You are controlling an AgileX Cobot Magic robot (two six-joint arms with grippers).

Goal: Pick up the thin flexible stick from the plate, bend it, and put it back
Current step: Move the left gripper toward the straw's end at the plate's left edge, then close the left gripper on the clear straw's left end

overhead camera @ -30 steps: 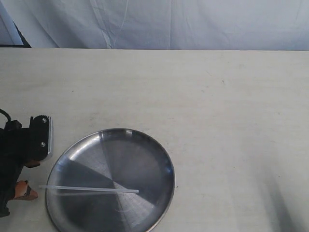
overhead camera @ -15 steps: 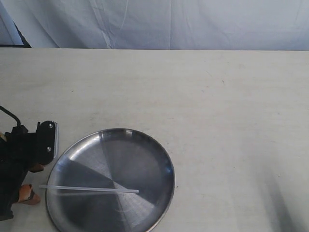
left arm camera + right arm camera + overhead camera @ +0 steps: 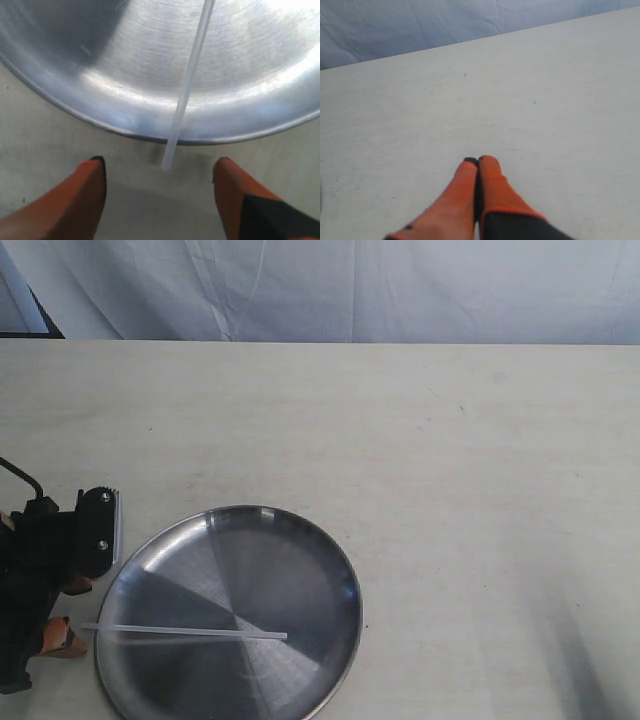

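My left pincer (image 3: pixel 160 170) hangs low with its orange fingers (image 3: pixel 90 195) spread apart, one on each side of the end of the thin flexible stick (image 3: pixel 192 75), touching nothing. That end pokes just past the rim of the plate (image 3: pixel 250 90), and the rest lies straight across the dish. Farther off, my right pincer (image 3: pixel 478 161) has its tips pressed together over the bare table (image 3: pixel 545 75).

thin flexible stick (image 3: pixel 185 632) lies across the plate (image 3: pixel 292 568), one end overhanging beside the left gripper's (image 3: pixel 68 613) parted fingers (image 3: pixel 62 642).
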